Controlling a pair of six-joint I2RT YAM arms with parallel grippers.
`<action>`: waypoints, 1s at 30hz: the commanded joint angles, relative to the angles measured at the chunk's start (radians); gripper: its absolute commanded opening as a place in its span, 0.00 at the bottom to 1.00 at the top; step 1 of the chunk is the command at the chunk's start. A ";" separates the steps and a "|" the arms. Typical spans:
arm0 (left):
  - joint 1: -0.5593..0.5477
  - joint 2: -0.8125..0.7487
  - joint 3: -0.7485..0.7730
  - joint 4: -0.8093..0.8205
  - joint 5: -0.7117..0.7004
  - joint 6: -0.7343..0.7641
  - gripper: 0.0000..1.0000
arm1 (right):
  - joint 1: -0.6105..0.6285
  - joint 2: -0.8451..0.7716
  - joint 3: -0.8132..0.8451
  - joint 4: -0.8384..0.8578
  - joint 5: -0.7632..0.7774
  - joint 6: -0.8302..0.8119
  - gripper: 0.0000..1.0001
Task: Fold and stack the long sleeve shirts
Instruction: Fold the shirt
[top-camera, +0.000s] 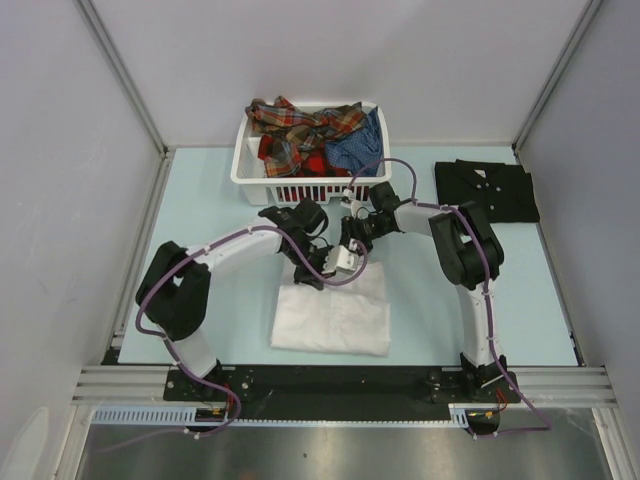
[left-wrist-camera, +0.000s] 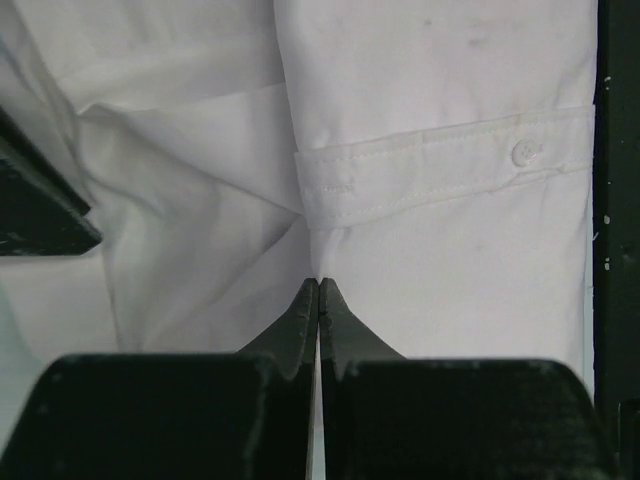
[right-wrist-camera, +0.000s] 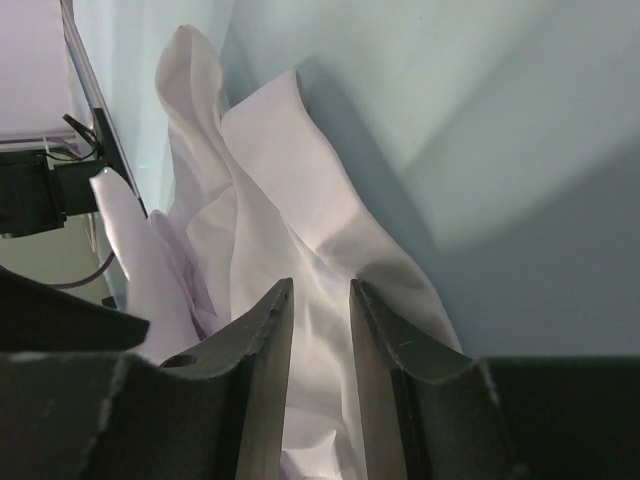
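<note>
A white long sleeve shirt (top-camera: 330, 318) lies partly folded on the table in front of the arms. My left gripper (top-camera: 333, 270) is at its far edge, shut on a pinch of the white cloth (left-wrist-camera: 318, 282); a buttoned cuff (left-wrist-camera: 450, 165) lies just beyond the fingertips. My right gripper (top-camera: 353, 240) is close beside it, with a fold of the same white shirt (right-wrist-camera: 290, 200) between its narrowly parted jaws (right-wrist-camera: 320, 285), not yet gripped. A black shirt (top-camera: 487, 190) lies folded at the far right. Plaid shirts (top-camera: 300, 125) and a blue one (top-camera: 358, 148) fill the basket.
The white slatted basket (top-camera: 250, 172) stands at the far middle of the table, just behind both grippers. Metal frame posts and grey walls close in the table on the left, right and back.
</note>
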 joint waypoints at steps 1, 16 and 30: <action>0.046 -0.005 0.120 -0.029 0.017 -0.013 0.00 | -0.011 0.011 0.036 -0.027 0.011 -0.045 0.34; 0.122 0.135 0.144 0.199 -0.103 -0.063 0.00 | -0.023 -0.047 0.128 -0.049 0.001 -0.033 0.36; 0.122 0.106 0.110 0.254 -0.118 -0.085 0.00 | -0.004 0.045 0.206 -0.169 0.185 -0.222 0.30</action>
